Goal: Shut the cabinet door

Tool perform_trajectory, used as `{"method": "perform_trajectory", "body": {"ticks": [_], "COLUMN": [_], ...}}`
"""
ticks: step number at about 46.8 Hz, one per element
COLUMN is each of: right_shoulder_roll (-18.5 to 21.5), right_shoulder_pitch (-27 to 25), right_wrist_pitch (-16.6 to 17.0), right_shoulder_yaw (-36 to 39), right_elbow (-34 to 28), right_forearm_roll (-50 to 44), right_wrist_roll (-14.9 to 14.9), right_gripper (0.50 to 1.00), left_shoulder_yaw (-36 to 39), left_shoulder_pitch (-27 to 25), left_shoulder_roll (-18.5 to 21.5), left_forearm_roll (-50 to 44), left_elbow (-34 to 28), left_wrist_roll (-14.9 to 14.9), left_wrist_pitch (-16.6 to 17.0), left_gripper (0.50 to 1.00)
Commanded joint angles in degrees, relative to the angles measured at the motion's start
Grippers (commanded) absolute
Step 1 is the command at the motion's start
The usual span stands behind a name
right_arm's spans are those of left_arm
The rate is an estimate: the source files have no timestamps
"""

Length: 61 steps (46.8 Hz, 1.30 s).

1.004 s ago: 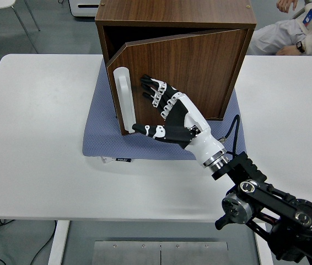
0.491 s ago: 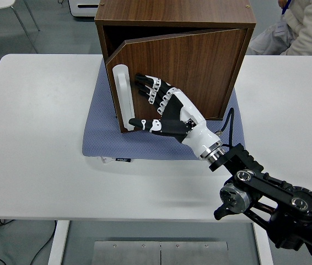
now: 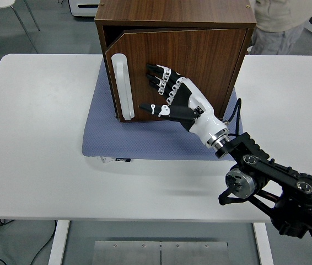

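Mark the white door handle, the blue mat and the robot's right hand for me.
white door handle (image 3: 124,88), head view, middle of the bar
blue mat (image 3: 98,138), head view, bare left part
right hand (image 3: 179,99), head view, back of hand

The person (image 3: 280,19) at one o'clock is cut off by the top edge, torso only. The right arm (image 3: 288,193) runs off at four o'clock. The cabinet (image 3: 178,14) interior is dark, contents indiscernible.

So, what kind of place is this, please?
Probably a robotics lab or test room: a small wooden cabinet staged on a blue mat on a white table, a person standing behind, and a chair on bare floor.
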Motion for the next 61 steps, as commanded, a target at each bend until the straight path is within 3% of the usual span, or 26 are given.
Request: {"method": "perform_trajectory", "body": {"ticks": [1,27,43,61], "right_shoulder_roll": [-0.02,-2.31,-2.48,-7.49], "right_shoulder_pitch": [0.64,3.72,1.87,-1.38], "right_wrist_pitch": [0.0,-3.26,-2.03,-0.01], "right_shoulder_yaw": [-0.02,1.04,0.42,0.6], "right_elbow": [-0.4,-1.37,0.48,4.78], "right_forearm_roll": [1.19,8.13,4.09,1.19], "right_wrist_roll": [-0.02,-0.64,1.12,4.37], "right_gripper": [1.0,1.0,1.0,1.0], "left_shoulder_yaw": [0.0,0.0,0.0,0.0], "left_shoulder_pitch": [0.0,0.0,0.0,0.0], "left_shoulder_roll": [0.0,0.0,0.0,0.0], "left_forearm_roll": [0.0,0.0,0.0,0.0], "left_elbow": [-0.04,-0.04,-0.04,0.04], "left_wrist_roll": [0.0,0.0,0.0,0.0], "left_wrist_pitch": [0.0,0.0,0.0,0.0], "left_gripper": [1.0,1.0,1.0,1.0]}}
